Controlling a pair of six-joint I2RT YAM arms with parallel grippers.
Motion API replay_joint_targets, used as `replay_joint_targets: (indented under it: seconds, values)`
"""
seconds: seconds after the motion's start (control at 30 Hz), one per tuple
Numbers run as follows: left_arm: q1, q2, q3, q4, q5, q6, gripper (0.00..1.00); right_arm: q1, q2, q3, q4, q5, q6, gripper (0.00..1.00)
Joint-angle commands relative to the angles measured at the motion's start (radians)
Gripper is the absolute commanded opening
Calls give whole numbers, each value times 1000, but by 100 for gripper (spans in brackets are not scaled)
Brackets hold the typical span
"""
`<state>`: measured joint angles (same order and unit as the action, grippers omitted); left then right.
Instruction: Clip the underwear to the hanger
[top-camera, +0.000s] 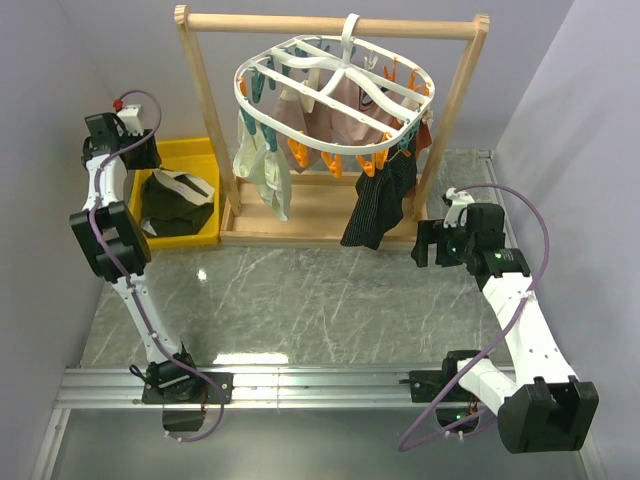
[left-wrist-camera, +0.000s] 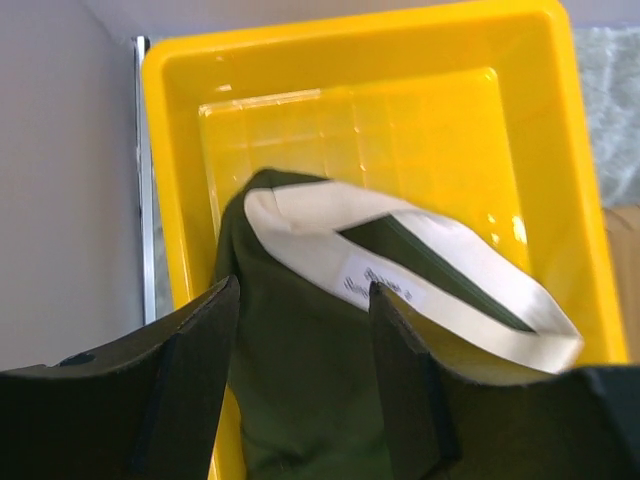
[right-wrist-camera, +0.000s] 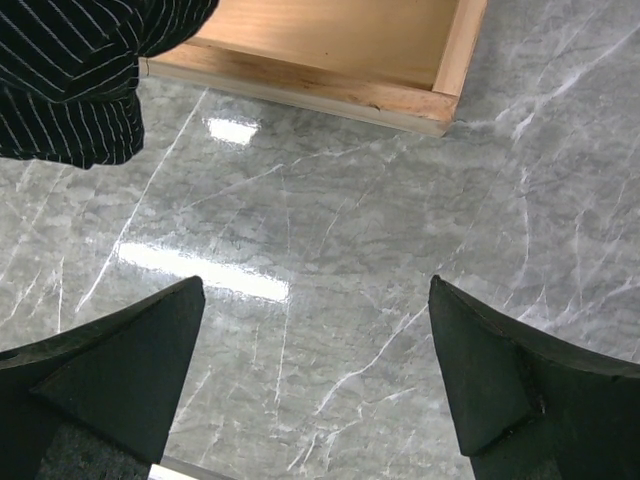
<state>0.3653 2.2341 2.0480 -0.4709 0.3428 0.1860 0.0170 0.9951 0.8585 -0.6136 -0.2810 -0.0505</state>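
1. L claw (left-wrist-camera: 302, 292): over yellow rectangular plastic bin (left-wrist-camera: 560, 150) at far-left corner of grey marble worktop (top-camera: 300, 290). Fingers (left-wrist-camera: 200, 370) hover above the dark olive-green fabric briefs (left-wrist-camera: 300, 410) w/ pale beige waistband; the gap is empty. Not clamped.
2. Briefs: lying bunched in the bin, waistband loop uppermost, label showing. Well apart from the hanger.
3. Rack: white plastic oval ring hanger (top-camera: 242, 92) w/ orange & teal clips, hooked on top bar of light wooden rail frame (top-camera: 300, 22), which stands at far edge of worktop, approx. centre. Black ribbed garment (top-camera: 375, 210) hangs from its R side, cream garment (top-camera: 262, 172) from its L side.
4. R claw (right-wrist-camera: 318, 290): jaws wide apart, nothing btwn them, above worktop nr the frame's R front corner.
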Motion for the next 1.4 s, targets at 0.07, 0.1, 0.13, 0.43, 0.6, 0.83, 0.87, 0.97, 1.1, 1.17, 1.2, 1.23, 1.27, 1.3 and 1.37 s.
replay_joint_targets:
  seconds: [0.07,0.1,0.13,0.43,0.6,0.83,0.87,0.97,1.1,1.17,1.2,1.23,1.27,1.3,1.37]
  values:
    - [3,71,77,123,12,-3,60,-6,19,20,26,8,-14,100]
    - [3,82,83,130,9,-6,61,-5,22,20,26,6,-14,100]
    - [4,96,92,132,4,-8,61,-6,23,19,28,8,-14,100]
    - [-6,188,110,169,-22,0,61,-6,45,25,25,16,-15,99]
    - [-25,213,94,199,-59,9,61,-6,53,27,23,22,-14,99]
    - [-40,257,138,207,-88,-34,50,-6,71,37,12,19,-15,96]
    - [-46,260,141,207,-90,-39,49,-6,71,39,14,19,-14,95]
    - [-49,257,146,199,-94,-39,39,-6,74,43,12,13,-17,93]
    - [-49,194,101,201,-70,-42,17,-6,68,53,5,2,-15,92]
    - [-49,104,49,183,-35,-48,0,-6,50,56,2,-3,-15,91]
    - [-49,104,32,176,-34,-48,0,-6,50,56,2,-3,-15,91]
    - [-48,44,12,170,-19,-49,0,-6,43,56,0,-6,-15,91]
    - [-46,12,-11,163,-7,-51,0,-6,30,56,-3,-10,-17,91]
    - [-43,-60,-62,152,7,-48,0,-5,21,53,-3,-14,-18,91]
    - [-39,-140,-119,144,42,-48,0,-6,-7,48,-3,-17,-25,90]
